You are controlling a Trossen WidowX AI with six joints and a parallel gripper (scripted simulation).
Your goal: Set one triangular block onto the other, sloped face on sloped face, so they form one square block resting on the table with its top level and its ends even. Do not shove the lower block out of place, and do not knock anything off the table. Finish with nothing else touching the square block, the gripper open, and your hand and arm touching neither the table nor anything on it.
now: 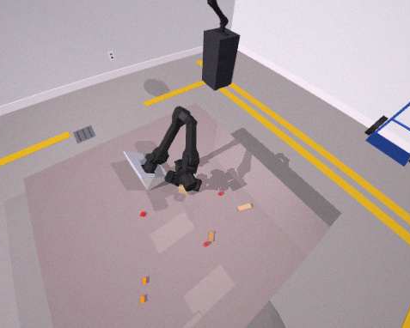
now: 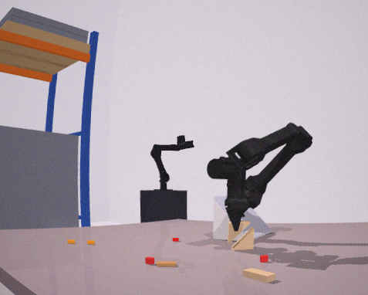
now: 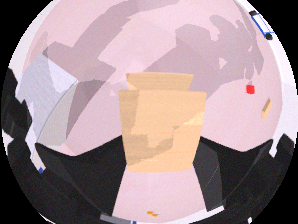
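Matte black arm (image 2: 265, 154), blocky links

Bulky rounded joints are showing no markings (small blue flecks (image 3: 41, 169) are edging the wrist housing).

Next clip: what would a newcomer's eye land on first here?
The black arm folded over mid-table, its gripper shut on a tan triangular block held just above the second triangular block. Behind them, another dark arm on a black pedestal and a blue-posted rack at the left.

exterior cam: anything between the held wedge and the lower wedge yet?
Nothing: in the exterior view the gripper holds the upper wedge just off the lower wedge, slope to slope; a narrow gap visible. Top view hides that gap.
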